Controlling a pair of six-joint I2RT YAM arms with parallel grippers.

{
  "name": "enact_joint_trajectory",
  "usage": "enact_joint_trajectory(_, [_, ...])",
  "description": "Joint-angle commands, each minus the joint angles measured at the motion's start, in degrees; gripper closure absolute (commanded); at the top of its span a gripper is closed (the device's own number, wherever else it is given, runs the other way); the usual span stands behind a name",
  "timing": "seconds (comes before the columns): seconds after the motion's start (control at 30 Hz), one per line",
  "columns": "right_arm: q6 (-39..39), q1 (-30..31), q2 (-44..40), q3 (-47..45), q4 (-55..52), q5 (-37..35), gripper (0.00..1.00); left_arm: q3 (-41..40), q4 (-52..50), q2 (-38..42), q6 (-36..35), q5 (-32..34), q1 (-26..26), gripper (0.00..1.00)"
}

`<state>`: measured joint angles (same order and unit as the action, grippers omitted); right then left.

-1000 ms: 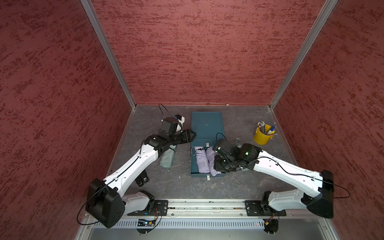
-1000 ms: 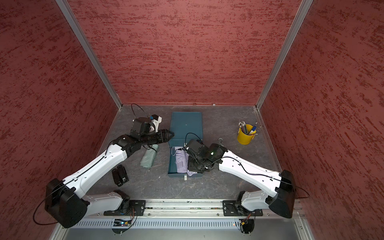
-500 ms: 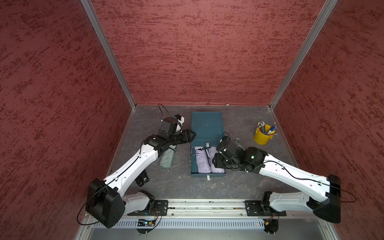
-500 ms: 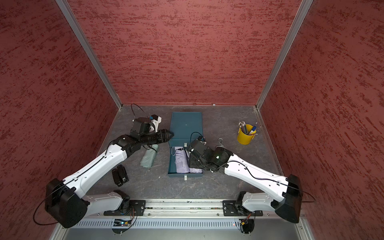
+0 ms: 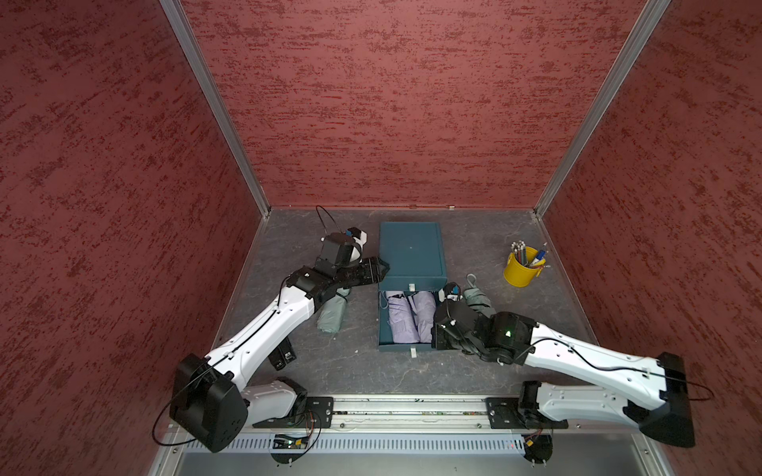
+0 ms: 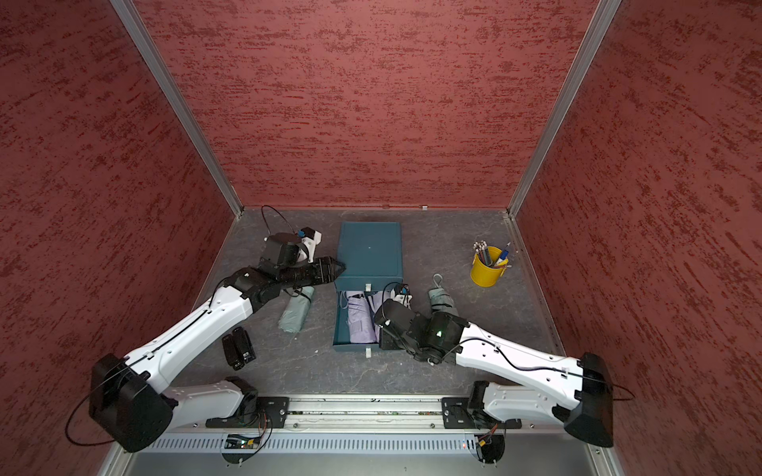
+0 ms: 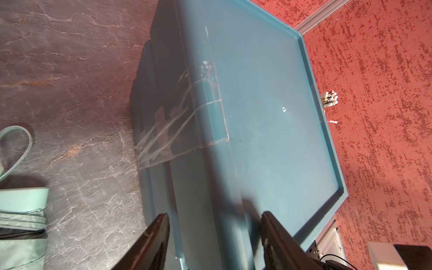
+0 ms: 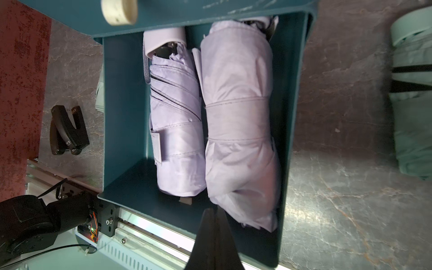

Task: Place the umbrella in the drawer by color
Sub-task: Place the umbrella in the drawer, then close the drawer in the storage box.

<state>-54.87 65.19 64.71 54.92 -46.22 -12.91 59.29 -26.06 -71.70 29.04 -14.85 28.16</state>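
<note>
The teal cabinet (image 5: 412, 251) has its lower drawer (image 5: 383, 325) pulled out toward me. Two folded lilac umbrellas (image 8: 175, 121) (image 8: 238, 117) lie side by side inside it. One green umbrella (image 5: 332, 315) lies on the floor left of the cabinet, and another green umbrella (image 5: 474, 294) lies right of the drawer. My left gripper (image 7: 214, 215) is open, its fingers straddling the cabinet's top left front edge. My right gripper (image 8: 214, 209) is shut and empty, above the drawer's front end beside the nearer lilac umbrella; in both top views its wrist hides it.
A yellow cup of pens (image 5: 520, 272) stands at the right rear. A black object (image 5: 282, 357) lies on the floor under my left arm. Red walls close in three sides, and the arms' mounting rail (image 5: 412, 406) runs along the front.
My right gripper has pulled back from the lilac umbrella in the drawer toward the drawer's front and has shut empty. The left arm has barely moved.
</note>
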Motion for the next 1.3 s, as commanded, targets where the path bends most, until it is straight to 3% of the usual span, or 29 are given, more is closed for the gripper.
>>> enact_joint_trajectory(0.0, [0.2,3.7,-2.1,0.3,1.7,-6.8,0.98,1.8,-2.8,-0.9,-1.2,2.3,0.5,0.36])
enact_joint_trajectory(0.07, [0.7,7.0,-3.0,0.2,2.2,-9.7,0.94,2.1,-2.9,-1.1,-1.1,2.9,0.7,0.35])
enact_joint_trajectory(0.27, [0.3,21.4,-3.6,-2.1,5.1,-22.1,0.69,3.1,-3.0,-2.6,-1.5,4.0,1.5,0.35])
enact_joint_trajectory(0.43, [0.2,27.0,2.0,-2.7,6.4,-23.7,0.43,3.1,-3.1,-2.8,-1.9,3.9,1.6,0.35])
enact_joint_trajectory(0.57, [-3.5,29.4,6.0,-2.9,5.8,-24.2,0.35,2.3,-3.3,-2.1,-2.2,4.9,2.2,0.35])
enact_joint_trajectory(0.73, [-4.9,32.4,4.2,-10.7,17.2,-29.8,0.27,2.6,-4.3,-2.5,-2.8,7.6,3.9,0.35])
enact_joint_trajectory(1.27, [-4.6,28.7,8.1,-16.9,28.2,-30.6,0.38,1.6,-7.8,-1.8,-1.3,12.3,6.5,0.36])
